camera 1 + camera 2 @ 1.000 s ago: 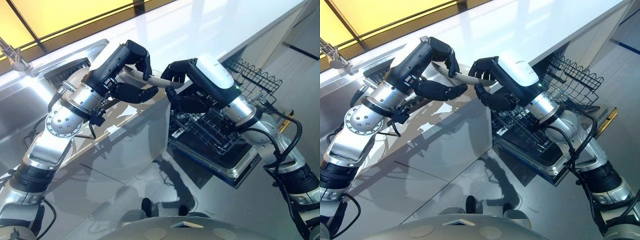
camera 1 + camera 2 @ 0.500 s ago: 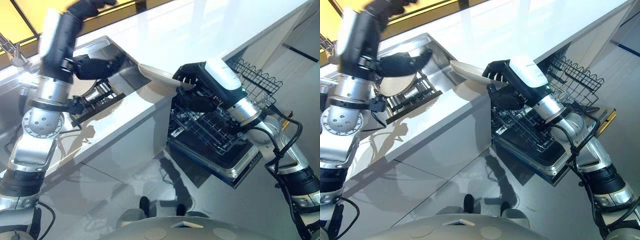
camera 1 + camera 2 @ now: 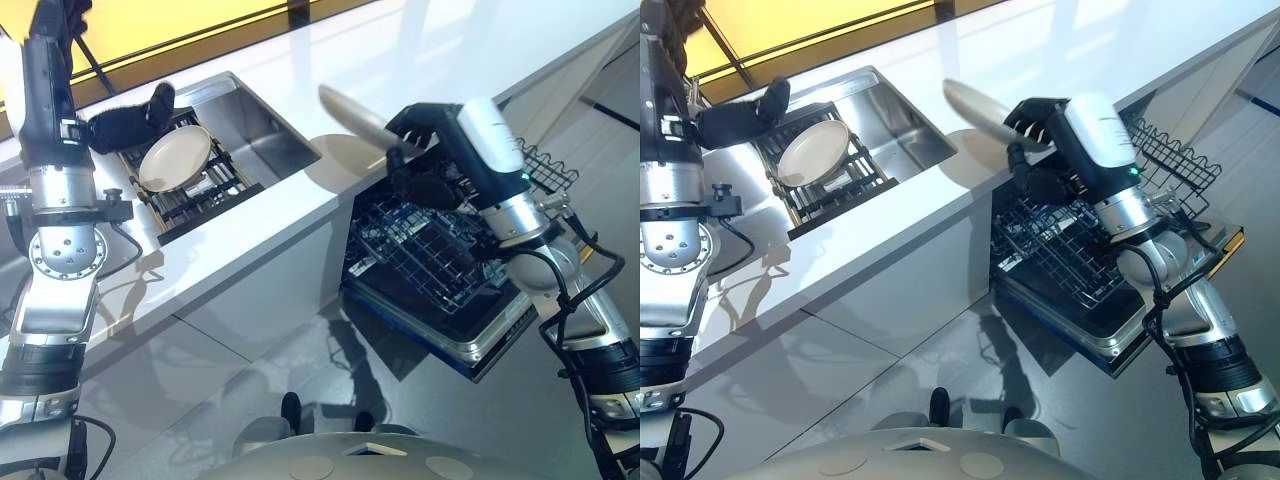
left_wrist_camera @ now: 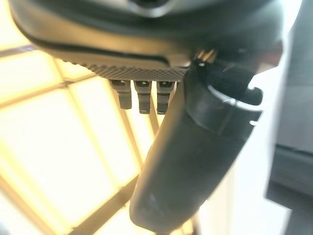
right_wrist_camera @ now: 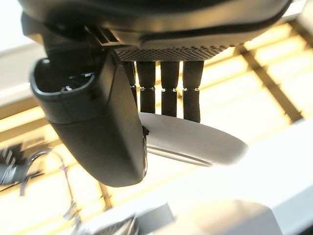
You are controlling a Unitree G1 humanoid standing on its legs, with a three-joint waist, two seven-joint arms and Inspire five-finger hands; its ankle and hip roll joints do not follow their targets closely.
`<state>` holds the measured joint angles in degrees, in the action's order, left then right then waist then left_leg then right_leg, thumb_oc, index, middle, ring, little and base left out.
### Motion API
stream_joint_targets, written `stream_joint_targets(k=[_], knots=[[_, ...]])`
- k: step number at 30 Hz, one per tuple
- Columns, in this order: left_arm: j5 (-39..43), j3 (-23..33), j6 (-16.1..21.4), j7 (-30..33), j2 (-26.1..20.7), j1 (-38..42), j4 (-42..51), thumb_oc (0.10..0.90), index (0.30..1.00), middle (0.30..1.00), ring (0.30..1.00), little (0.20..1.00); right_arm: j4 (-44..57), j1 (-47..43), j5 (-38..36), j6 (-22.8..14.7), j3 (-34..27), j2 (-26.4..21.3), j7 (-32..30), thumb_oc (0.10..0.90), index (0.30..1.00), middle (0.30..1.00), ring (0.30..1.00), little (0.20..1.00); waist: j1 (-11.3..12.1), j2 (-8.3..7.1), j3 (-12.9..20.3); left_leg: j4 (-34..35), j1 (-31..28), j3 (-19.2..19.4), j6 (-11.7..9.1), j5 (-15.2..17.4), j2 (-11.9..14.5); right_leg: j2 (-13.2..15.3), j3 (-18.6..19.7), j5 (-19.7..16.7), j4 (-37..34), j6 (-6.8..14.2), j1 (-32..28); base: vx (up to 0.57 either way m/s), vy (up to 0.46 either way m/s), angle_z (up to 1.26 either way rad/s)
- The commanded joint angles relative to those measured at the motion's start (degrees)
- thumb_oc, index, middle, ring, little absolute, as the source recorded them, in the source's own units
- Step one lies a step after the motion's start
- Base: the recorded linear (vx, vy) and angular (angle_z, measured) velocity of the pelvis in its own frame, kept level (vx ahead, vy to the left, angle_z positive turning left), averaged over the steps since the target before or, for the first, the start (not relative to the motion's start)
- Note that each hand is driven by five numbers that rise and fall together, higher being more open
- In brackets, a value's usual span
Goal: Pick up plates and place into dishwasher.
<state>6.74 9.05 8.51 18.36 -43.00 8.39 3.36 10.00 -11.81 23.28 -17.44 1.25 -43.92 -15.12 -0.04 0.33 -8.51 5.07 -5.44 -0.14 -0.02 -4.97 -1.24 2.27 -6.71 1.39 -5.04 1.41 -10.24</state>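
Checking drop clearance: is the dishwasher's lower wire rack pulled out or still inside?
Pulled out. The dark wire rack sits on the lowered dishwasher door, in front of the white counter.

Two plates (image 3: 352,117) (image 3: 174,158), one dishwasher (image 3: 440,285)

right hand (image 3: 1040,135) gripping plate (image 3: 975,105), above dishwasher rack (image 3: 1070,250)

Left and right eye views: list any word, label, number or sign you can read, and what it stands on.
None can be read.
White cover on the right hand, which holds a plate: no legible print.
Plate in the sink rack: no marking.
Dishwasher rack: no label that can be made out.
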Motion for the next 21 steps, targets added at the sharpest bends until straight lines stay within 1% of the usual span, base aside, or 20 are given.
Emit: stream_joint_targets(k=[1, 2, 6, 8, 10, 11, 13, 14, 16, 19, 21], knots=[[0.52, 4.71, 1.56, 0.4, -0.98, -1.0, -2.27, 0.8, 0.9, 0.9, 0.9, 0.9, 2.8, -3.24, 0.01, -4.01, -9.12, -2.76, -13.16, 0.1, 0.3, 0.3, 0.3, 0.2, -0.12, -0.32, 6.18, -0.27, -1.46, 1.08, 0.53, 6.46, -3.89, -1.52, 1.31, -1.04, 3.21, 3.63, 4.69, 0.02, 0.0, -0.03], [0.42, 4.83, 0.85, -0.34, -0.36, -1.97, -3.27, 0.8, 0.9, 0.9, 0.9, 0.9, 2.63, -2.65, 0.17, -3.68, -11.0, -3.32, -15.16, 0.1, 0.3, 0.3, 0.3, 0.2, -0.16, -0.35, 6.19, -0.31, -1.53, 1.25, 0.57, 6.56, -3.9, -1.58, 1.5, -1.05, 3.17, 3.7, 4.68, 0.02, -0.003, -0.04], [0.8, 5.3, -0.33, -2.31, 0.38, -4.34, -6.75, 0.8, 0.9, 0.9, 0.9, 0.9, 0.31, -0.55, -3.3, -1.55, -16.52, -5.6, -17.46, 0.1, 0.3, 0.3, 0.3, 0.2, -0.65, -0.67, 6.17, -0.5, -1.62, 1.88, 0.72, 6.68, -3.83, -1.65, 1.89, -0.94, 3.34, 3.82, 4.73, 0.04, -0.002, -0.09], [0.75, 5.48, -0.15, -3.12, 0.52, -4.9, -8.01, 0.8, 0.9, 0.9, 0.9, 0.9, -0.83, 0.71, -4.43, -0.74, -18.27, -5.96, -17.7, 0.1, 0.3, 0.3, 0.3, 0.2, -0.77, -0.75, 6.09, -0.62, -1.61, 2.07, 0.78, 6.75, -3.8, -1.66, 2.04, -0.8, 3.58, 3.81, 4.8, 0.05, -0.001, -0.07], [1.01, 5.31, -0.28, -3.97, 0.52, -5.3, -9.39, 0.8, 0.9, 0.9, 0.9, 0.9, -2.91, 1.9, -7.26, 0.8, -19.69, -6.14, -17.47, 0.1, 0.3, 0.3, 0.3, 0.2, -0.97, -0.85, 5.89, -0.7, -1.61, 2.23, 0.88, 6.74, -3.76, -1.66, 2.1, -0.66, 3.95, 3.77, 4.9, 0.06, -0.009, -0.02], [1.05, 5.19, -0.05, -4.21, 0.55, -5.39, -9.89, 0.8, 0.9, 0.9, 0.9, 0.9, -4.06, 2.37, -8.14, 0.78, -20.17, -6.05, -17.32, 0.1, 0.3, 0.3, 0.3, 0.2, -1.0, -0.87, 5.76, -0.72, -1.64, 2.23, 0.92, 6.76, -3.75, -1.63, 2.11, -0.57, 4.16, 3.78, 4.95, 0.05, -0.012, -0.02], [1.29, 5.13, -0.08, -4.65, 0.62, -5.54, -10.58, 0.8, 0.9, 0.9, 0.9, 0.9, -6.51, 3.4, -10.18, 1.47, -21.07, -5.79, -16.58, 0.1, 0.3, 0.3, 0.3, 0.2, -1.14, -0.9, 5.46, -0.76, -1.61, 2.18, 1.03, 6.74, -3.7, -1.57, 2.07, -0.29, 4.76, 3.76, 5.15, 0.05, -0.017, -0.03], [1.49, 5.07, 0.3, -5.16, 0.45, -5.52, -11.5, 0.8, 0.9, 0.9, 0.9, 0.9, -8.82, 4.55, -11.78, 1.2, -21.82, -5.88, -15.49, 0.1, 0.3, 0.3, 0.3, 0.2, -1.27, -0.88, 5.08, -0.82, -1.56, 2.09, 1.14, 6.69, -3.67, -1.44, 1.92, -0.04, 5.44, 3.75, 5.37, 0.06, -0.024, -0.01], [1.66, 4.98, 0.44, -5.58, 0.16, -5.34, -12.08, 0.8, 0.9, 0.9, 0.9, 0.9, -10.95, 5.37, -14.23, 1.99, -22.14, -5.96, -13.35, 0.1, 0.3, 0.3, 0.3, 0.2, -1.34, -0.8, 4.66, -0.84, -1.5, 1.88, 1.27, 6.61, -3.62, -1.3, 1.73, 0.32, 6.36, 3.72, 5.73, 0.05, -0.032, 0.0], [2.59, 4.42, 0.16, -6.33, -0.68, -4.64, -12.78, 0.8, 0.9, 0.9, 0.9, 0.9, -15.51, 5.43, -17.87, 2.63, -21.71, -6.71, -10.01, 0.1, 0.3, 0.3, 0.3, 0.2, -1.14, -0.77, 3.89, -0.91, -1.34, 1.56, 1.33, 6.43, -3.51, -1.01, 0.94, 0.78, 7.72, 3.74, 6.27, 0.06, -0.043, 0.0], [2.63, 4.04, -0.11, -6.67, -1.02, -4.3, -12.9, 0.8, 0.9, 0.9, 0.9, 0.9, -18.18, 5.2, -18.2, 2.56, -21.17, -7.45, -8.46, 0.1, 0.3, 0.3, 0.3, 0.2, -0.91, -0.72, 3.29, -1.02, -1.22, 1.31, 1.3, 6.29, -3.45, -0.88, 0.39, 1.03, 8.55, 3.7, 6.6, 0.07, -0.052, 0.01]])
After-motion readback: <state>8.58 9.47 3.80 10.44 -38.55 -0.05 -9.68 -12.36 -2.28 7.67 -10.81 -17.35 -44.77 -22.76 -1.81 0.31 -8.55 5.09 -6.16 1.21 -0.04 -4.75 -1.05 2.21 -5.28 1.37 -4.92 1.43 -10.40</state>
